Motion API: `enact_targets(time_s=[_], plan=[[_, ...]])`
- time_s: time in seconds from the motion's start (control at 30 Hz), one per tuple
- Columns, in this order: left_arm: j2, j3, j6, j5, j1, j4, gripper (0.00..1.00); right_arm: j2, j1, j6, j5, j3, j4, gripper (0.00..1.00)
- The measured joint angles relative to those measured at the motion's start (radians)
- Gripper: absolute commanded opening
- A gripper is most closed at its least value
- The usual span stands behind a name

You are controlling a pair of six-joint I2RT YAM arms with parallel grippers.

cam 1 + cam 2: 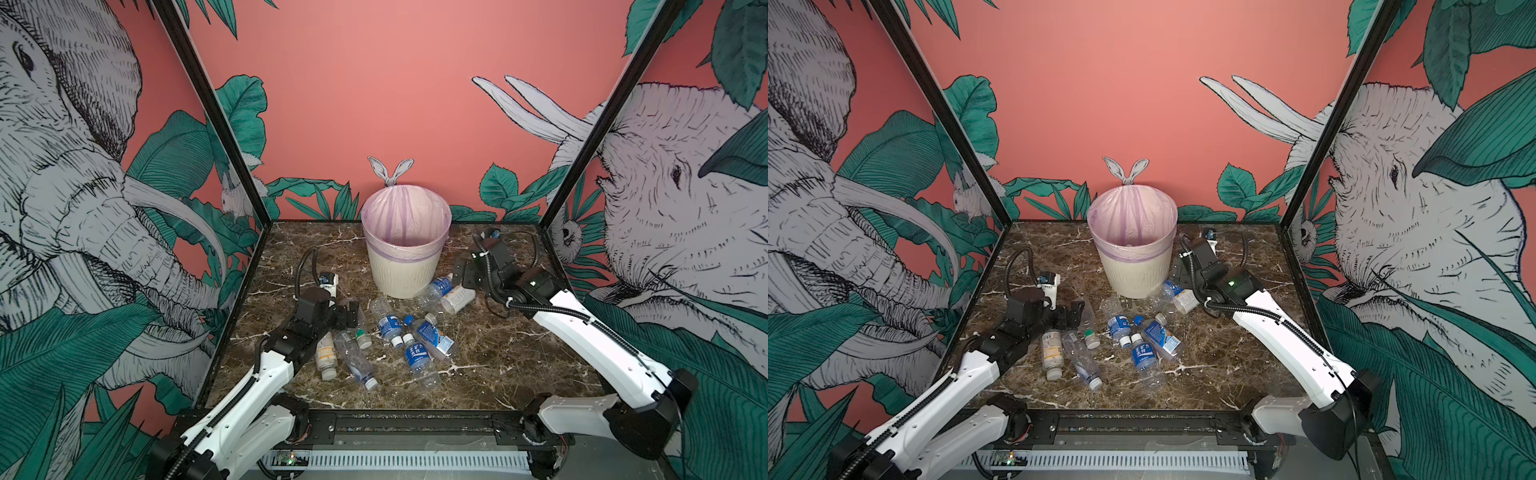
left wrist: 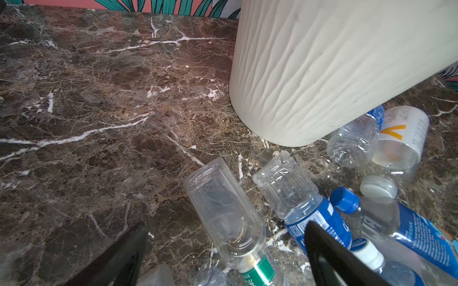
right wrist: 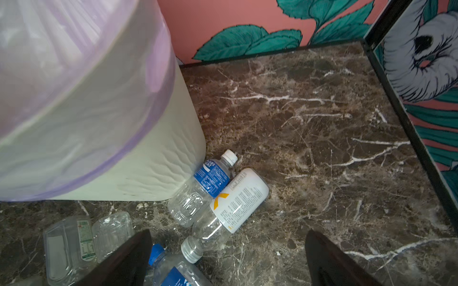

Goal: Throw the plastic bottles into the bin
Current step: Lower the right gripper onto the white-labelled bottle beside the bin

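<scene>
The cream ribbed bin (image 1: 405, 266) with a lilac bag stands at the back middle in both top views. Several plastic bottles lie on the marble in front of it, among them a blue-labelled one (image 1: 388, 322). My left gripper (image 2: 225, 247) is open well above a clear green-labelled bottle (image 2: 223, 205), which lies below its fingers untouched. My right gripper (image 3: 228, 257) is open beside the bin (image 3: 111, 148), above a white-and-yellow labelled bottle (image 3: 238, 198) and a blue-labelled one (image 3: 205, 183). In a top view the left gripper (image 1: 352, 312) and right gripper (image 1: 461, 278) flank the pile.
Painted walls and black frame posts (image 1: 216, 124) close in the brown marble table (image 1: 519, 353) on three sides. A black rail (image 1: 415, 424) runs along the front edge. More bottles (image 1: 326, 353) lie by the left forearm. Bare marble shows at the right.
</scene>
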Motion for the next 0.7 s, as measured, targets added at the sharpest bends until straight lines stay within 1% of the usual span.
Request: enact_targets(time_s=[0.1,0.3,0.57,0.7], plan=[[0.030,0.019,0.007,0.006,-0.014,-0.014,1.00,0.006,-0.017,0.042,-0.038,-0.056,0.003,0.99],[0.065,0.023,0.042,0.088,-0.040,-0.002,0.99,0.019,-0.068,0.117,-0.123,-0.148,0.055,0.99],[0.078,0.013,0.078,0.205,-0.065,0.071,0.98,0.079,-0.112,0.197,-0.232,-0.247,0.151,0.99],[0.081,-0.019,0.085,0.235,-0.068,0.109,0.98,0.116,-0.127,0.222,-0.274,-0.270,0.187,0.99]])
